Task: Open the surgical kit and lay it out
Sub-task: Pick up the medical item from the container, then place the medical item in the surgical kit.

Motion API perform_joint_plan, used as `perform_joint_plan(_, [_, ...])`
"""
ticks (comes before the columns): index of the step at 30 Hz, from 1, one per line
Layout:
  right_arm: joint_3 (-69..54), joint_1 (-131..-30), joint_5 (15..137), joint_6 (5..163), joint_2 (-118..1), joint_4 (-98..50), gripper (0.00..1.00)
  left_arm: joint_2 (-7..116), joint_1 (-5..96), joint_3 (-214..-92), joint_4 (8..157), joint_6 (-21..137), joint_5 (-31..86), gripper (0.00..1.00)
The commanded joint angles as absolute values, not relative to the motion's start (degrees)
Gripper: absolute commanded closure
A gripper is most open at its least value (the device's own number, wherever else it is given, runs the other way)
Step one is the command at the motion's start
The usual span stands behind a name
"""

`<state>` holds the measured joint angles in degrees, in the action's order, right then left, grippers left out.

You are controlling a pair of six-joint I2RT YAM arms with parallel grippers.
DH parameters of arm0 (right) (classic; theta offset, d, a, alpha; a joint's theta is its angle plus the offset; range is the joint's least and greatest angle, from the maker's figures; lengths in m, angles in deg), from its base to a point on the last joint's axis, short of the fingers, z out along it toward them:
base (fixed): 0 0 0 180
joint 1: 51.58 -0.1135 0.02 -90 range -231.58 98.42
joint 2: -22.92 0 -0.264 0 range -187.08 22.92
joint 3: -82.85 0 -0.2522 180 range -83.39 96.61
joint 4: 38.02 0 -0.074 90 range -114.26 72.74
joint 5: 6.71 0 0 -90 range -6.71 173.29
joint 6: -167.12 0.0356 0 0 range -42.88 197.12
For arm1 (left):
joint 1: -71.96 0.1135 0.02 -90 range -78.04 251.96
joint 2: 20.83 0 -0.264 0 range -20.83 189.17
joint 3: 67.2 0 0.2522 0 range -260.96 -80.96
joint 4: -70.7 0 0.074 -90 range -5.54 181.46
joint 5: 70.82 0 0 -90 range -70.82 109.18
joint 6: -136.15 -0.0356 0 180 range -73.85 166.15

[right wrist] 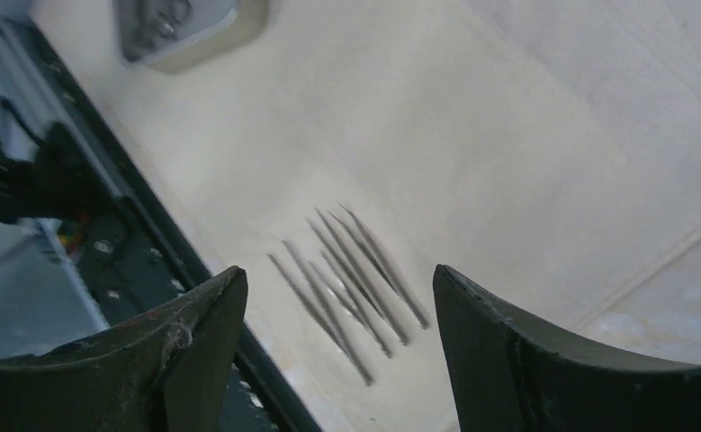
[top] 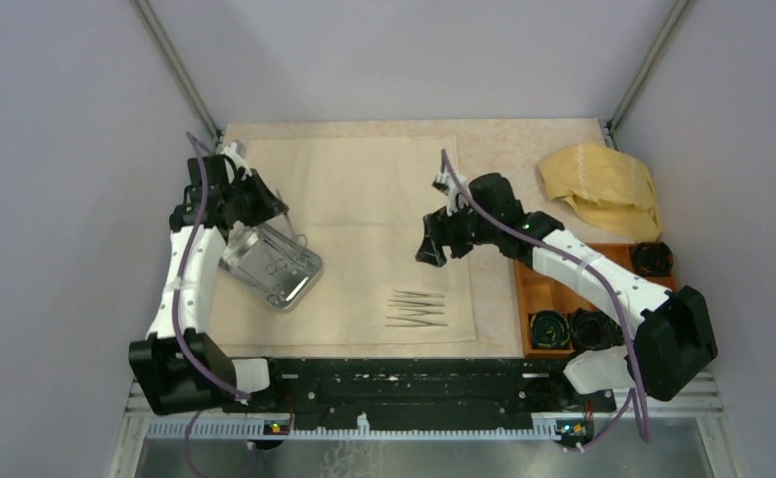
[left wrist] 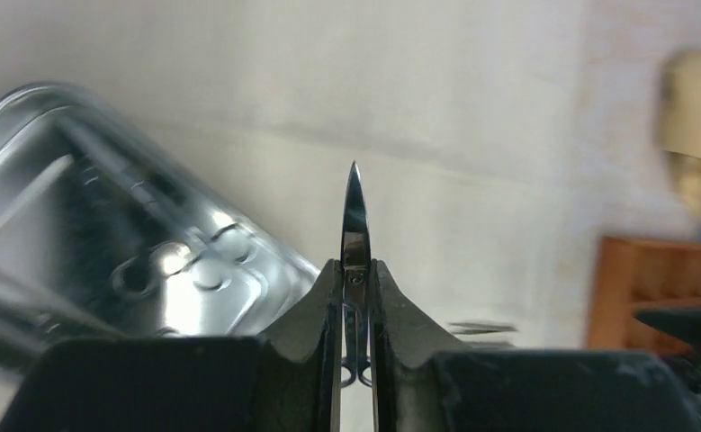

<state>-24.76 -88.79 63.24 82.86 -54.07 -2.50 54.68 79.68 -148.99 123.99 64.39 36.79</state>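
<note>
Clamping scissors (left wrist: 355, 211) blade-forward in the left gripper (left wrist: 355, 270), hold is narrow near the pivot. My read: they could twist or slip on set-down, or clip the tray (top: 304, 289). Tray sits at the left edge of the cream sheet (top: 364, 189), with a ring-handled tool (top: 276, 267) inside. Tweezers (top: 415, 309) are laid out near the front. Right gripper (top: 431, 251) is apart, empty. Orange box (top: 523, 289) holds black coils (top: 548, 327).

cream sheet (top: 364, 199), silver tray (top: 314, 269), mustard cloth (top: 603, 184), orange box (top: 535, 289)
</note>
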Motion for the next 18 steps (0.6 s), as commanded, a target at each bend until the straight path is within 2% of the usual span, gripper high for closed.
perform_joint_plan(1, [-18.14,-81.45,48.11,103.95,-54.3,-10.58,0.25,45.23,77.96,-142.93,96.81,76.41,63.04,1.0])
perform_joint_plan(4, [-19.23,-77.58,30.11,117.83,-57.5,-24.35,0.28,43.32,73.97,-140.65,79.52,86.09,69.89,1.0])
perform_joint_plan(6, [-20.65,-77.28,24.29,126.37,-58.33,-38.15,0.29,44.21,69.39,-140.94,71.44,90.74,72.44,1.0])
perform_joint_plan(11, [-21.05,-77.26,19.95,142.85,-61.15,-65.37,0.29,49.56,60.37,-144.27,60.24,96.89,76.81,1.0])
perform_joint_plan(14, [-21.48,-77.33,20.02,153.53,-63.67,-81.37,0.33,51.5,57.67,-144.72,53.81,100.37,77.6,1.0])
perform_joint_plan(18, [-21.97,-77.95,20.38,157.73,-65.36,-88.09,0.42,53.1,55.3,-145.97,55.41,99.22,77.07,1.0])
